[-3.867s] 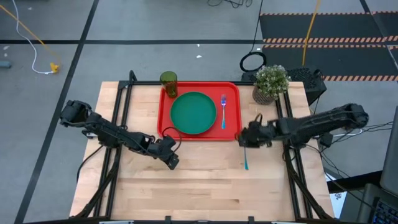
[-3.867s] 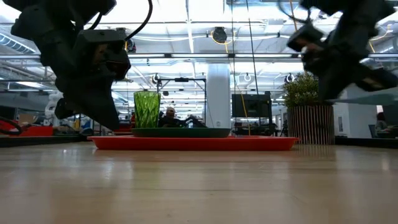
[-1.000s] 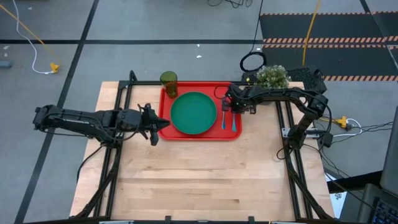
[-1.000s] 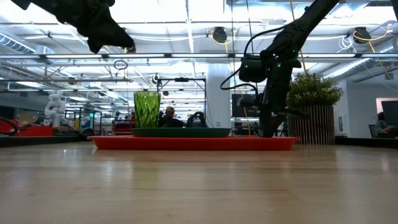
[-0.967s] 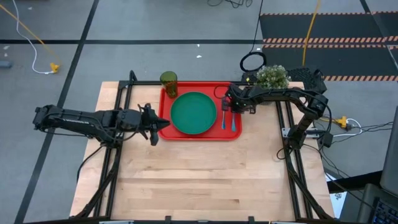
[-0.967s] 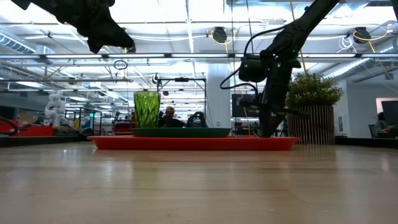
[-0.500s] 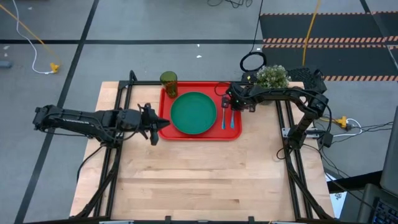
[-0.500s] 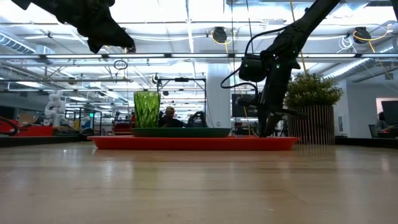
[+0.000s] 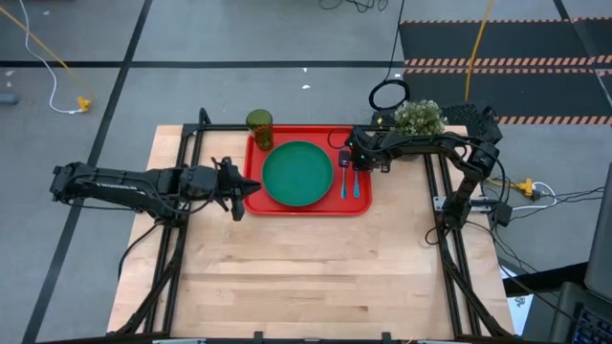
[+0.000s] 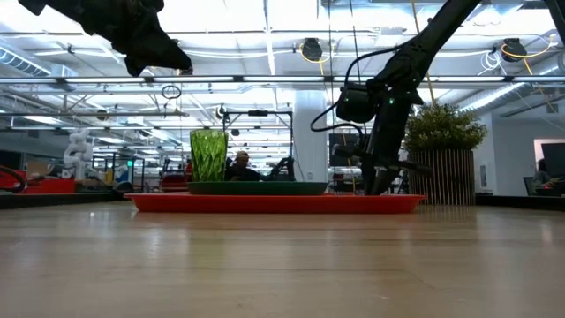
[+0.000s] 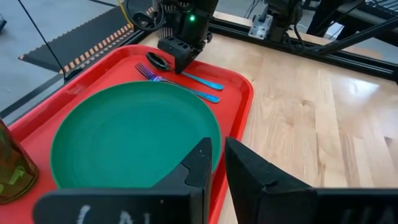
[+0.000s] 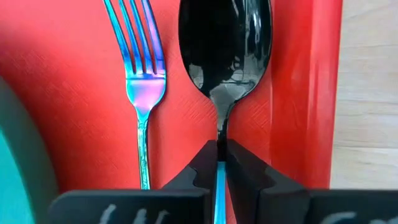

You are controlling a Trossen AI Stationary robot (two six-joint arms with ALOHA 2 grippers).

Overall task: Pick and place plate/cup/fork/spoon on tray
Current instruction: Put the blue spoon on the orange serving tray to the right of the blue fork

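Black right fingers [image 12: 219, 163] pinch the spoon [image 12: 225, 56] by its neck; its bowl lies just past them on the tray [image 12: 56, 81], the fork [image 12: 140, 74] beside it. Left fingers [image 11: 214, 163], pressed nearly together, hover before the plate [image 11: 124, 134]; cup [image 9: 259, 124] beyond.

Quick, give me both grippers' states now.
Left gripper: nearly shut, empty, beside the tray.
Right gripper: shut on the spoon, on the tray.

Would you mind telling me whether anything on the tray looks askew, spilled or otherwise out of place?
Nothing stands out. The plate lies flat on the tray, the cup stands upright at its corner, and the fork and spoon lie parallel. The right gripper is pinching the spoon's handle.
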